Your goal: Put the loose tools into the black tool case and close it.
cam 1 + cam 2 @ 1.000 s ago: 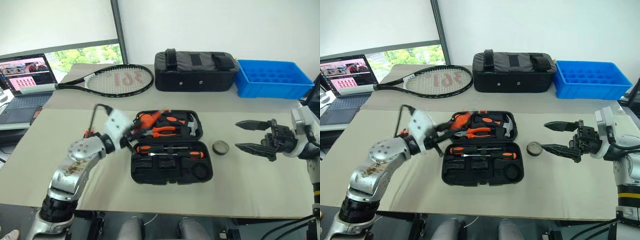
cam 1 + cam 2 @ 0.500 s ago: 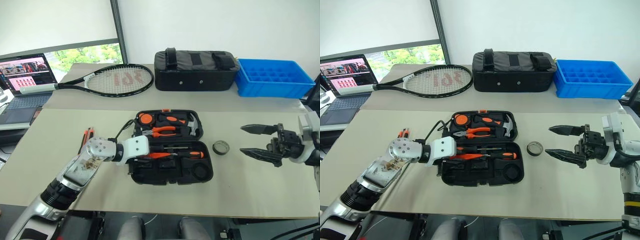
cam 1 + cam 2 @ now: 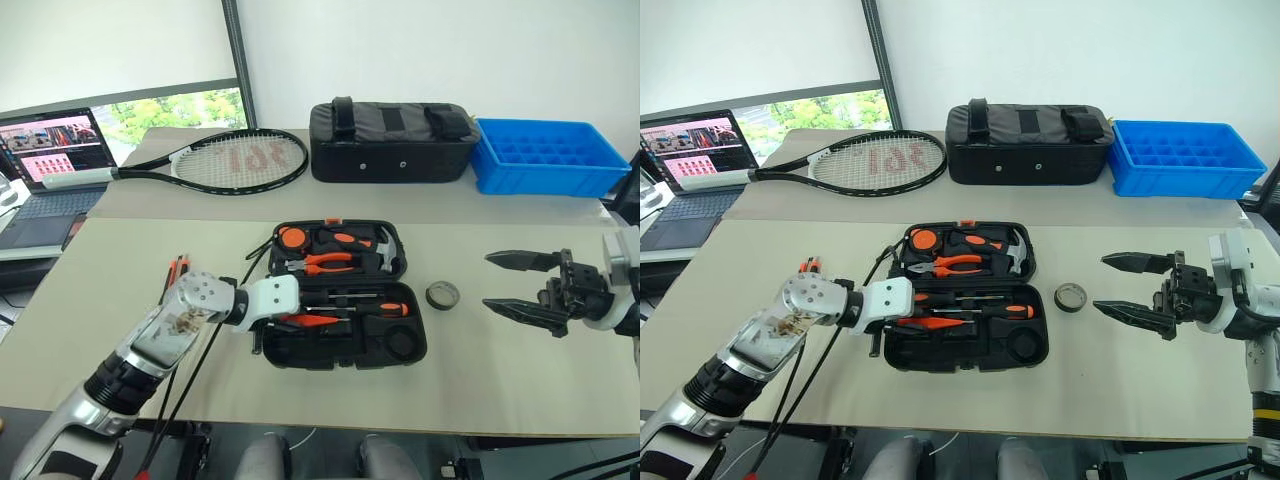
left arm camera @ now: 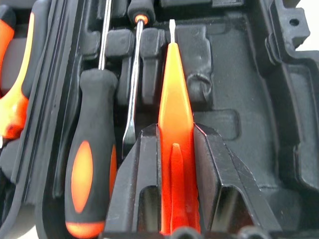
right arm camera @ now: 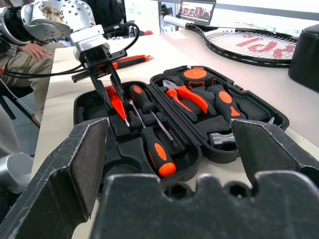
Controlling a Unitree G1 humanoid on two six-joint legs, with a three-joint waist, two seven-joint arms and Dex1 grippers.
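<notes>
At the centre of the head view the black tool case (image 3: pixel 340 295) lies open on the worktop (image 3: pixel 520 380). The left gripper (image 4: pixel 175 144) is clamped on the slim orange tool (image 4: pixel 174 114), apparently low over the case's front half, beside two screwdrivers (image 4: pixel 92 164). At right, the right gripper (image 3: pixel 520 288) hovers spread wide, near the small dark tape roll (image 3: pixel 441 294).
</notes>
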